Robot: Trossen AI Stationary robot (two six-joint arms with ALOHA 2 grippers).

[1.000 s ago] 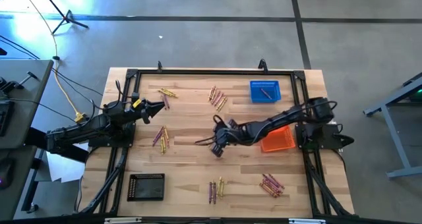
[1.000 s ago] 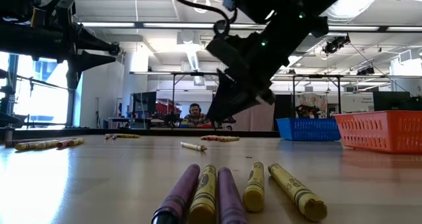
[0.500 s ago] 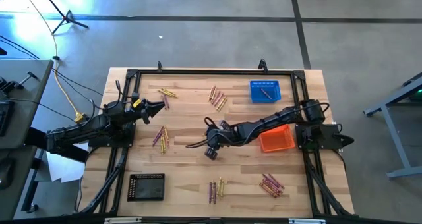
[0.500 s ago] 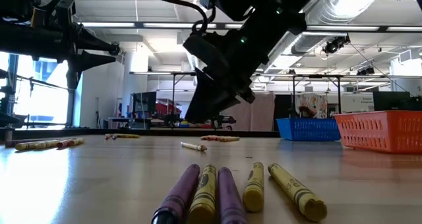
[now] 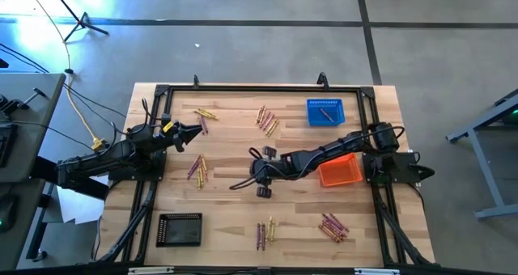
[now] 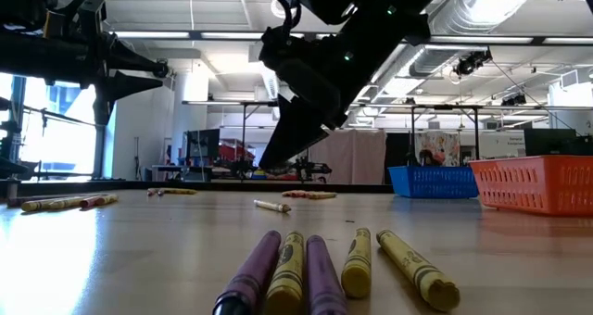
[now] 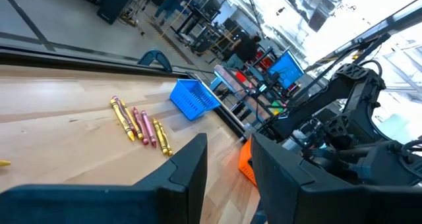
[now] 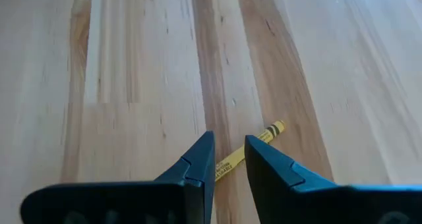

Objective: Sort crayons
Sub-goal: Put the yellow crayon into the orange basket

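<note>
The right end effector (image 5: pixel 261 178) hangs above the middle of the tabletop (image 5: pixel 235 218), pointing down at a single yellow crayon (image 8: pixel 249 154) that lies on the wood just under its tips; the two fingers stand a little apart and hold nothing. I judge the step in hand is the approach to pick this crayon. The next move calls for lowering until the fingers come on both sides of the thin stick, then closing. Other crayons lie in small groups: near the front edge (image 6: pixel 310 273), near the far edge (image 5: pixel 266 119), and on the left side (image 5: pixel 197 169). The blue basket (image 5: pixel 324 112) and orange basket (image 5: pixel 340 171) are on the right. The left end effector (image 5: pixel 193 132) waits at the left side, slightly open and empty
</note>
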